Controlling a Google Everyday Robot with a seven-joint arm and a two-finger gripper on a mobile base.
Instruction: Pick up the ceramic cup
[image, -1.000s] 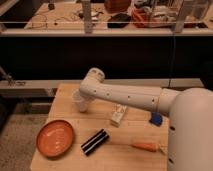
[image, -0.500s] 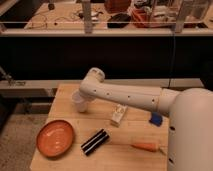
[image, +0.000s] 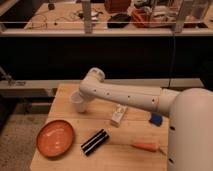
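Note:
The ceramic cup (image: 78, 101), small and white with a round rim, stands upright on the wooden table (image: 65, 120) at its left back part. My white arm (image: 130, 97) reaches across the table from the right to the cup. The gripper (image: 84, 103) is at the arm's end, right against the cup's right side and mostly hidden behind the wrist.
An orange plate (image: 55, 138) lies at the front left. A black ridged object (image: 95, 141) lies at the front middle. A white labelled bottle (image: 118, 114) lies under the arm. A blue item (image: 156, 119) and an orange carrot-like piece (image: 145, 146) lie at the right.

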